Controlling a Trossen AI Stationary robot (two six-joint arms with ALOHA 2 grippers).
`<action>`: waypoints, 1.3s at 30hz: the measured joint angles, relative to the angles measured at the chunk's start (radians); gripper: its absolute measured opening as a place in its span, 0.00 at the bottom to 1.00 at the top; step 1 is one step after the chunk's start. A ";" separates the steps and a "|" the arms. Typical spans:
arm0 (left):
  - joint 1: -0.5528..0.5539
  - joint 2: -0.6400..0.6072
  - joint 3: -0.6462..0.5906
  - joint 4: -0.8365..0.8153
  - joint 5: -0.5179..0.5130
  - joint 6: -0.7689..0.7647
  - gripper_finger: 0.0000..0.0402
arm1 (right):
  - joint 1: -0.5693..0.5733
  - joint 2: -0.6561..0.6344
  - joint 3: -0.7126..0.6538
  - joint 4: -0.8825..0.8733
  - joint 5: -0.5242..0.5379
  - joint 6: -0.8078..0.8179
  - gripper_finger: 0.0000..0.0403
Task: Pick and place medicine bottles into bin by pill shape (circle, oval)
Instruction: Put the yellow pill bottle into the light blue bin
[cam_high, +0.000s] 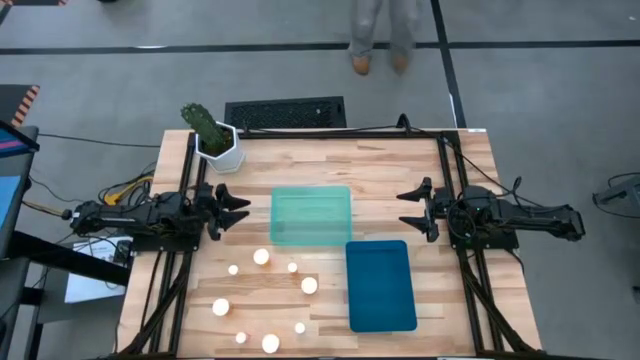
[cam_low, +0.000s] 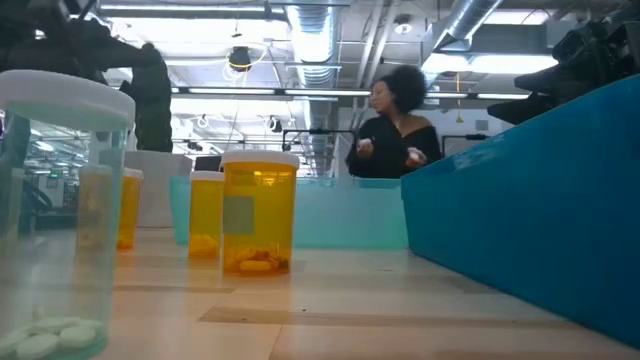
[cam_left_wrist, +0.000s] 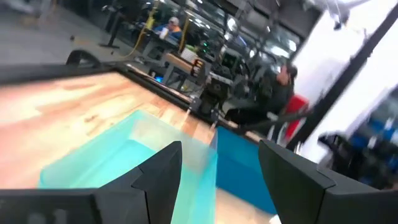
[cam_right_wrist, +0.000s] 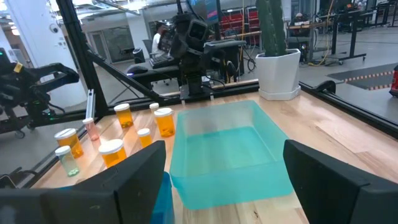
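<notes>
Both arms are dark, nearly black, built of blocky joints with rounded housings. The left arm (cam_high: 140, 220) has black cables running along its body, and a bundle of yellow and orange wires (cam_high: 125, 192) sits by its base. The right arm (cam_high: 520, 220) narrows to a slim dark tube at its outer end, with thin black cables looping beside it. Each pincer, left pincer (cam_high: 237, 211) and right pincer (cam_high: 412, 210), has two flat, matte black fingers (cam_right_wrist: 339, 174) with angular, wedge-shaped tips.

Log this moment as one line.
bottles: all on table | bins: empty | left gripper: open, idle | right gripper: open, idle
</notes>
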 joint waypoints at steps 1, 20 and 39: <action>0.000 0.000 0.000 0.001 -0.009 -0.038 0.51 | 0.000 0.000 0.000 0.000 0.000 0.000 0.83; 0.000 0.000 0.000 0.034 -0.345 -0.345 0.51 | 0.001 0.000 0.000 0.025 -0.001 0.376 0.83; 0.000 0.002 0.047 0.139 -0.265 -0.410 0.51 | -0.008 0.000 0.032 0.140 0.000 0.847 0.83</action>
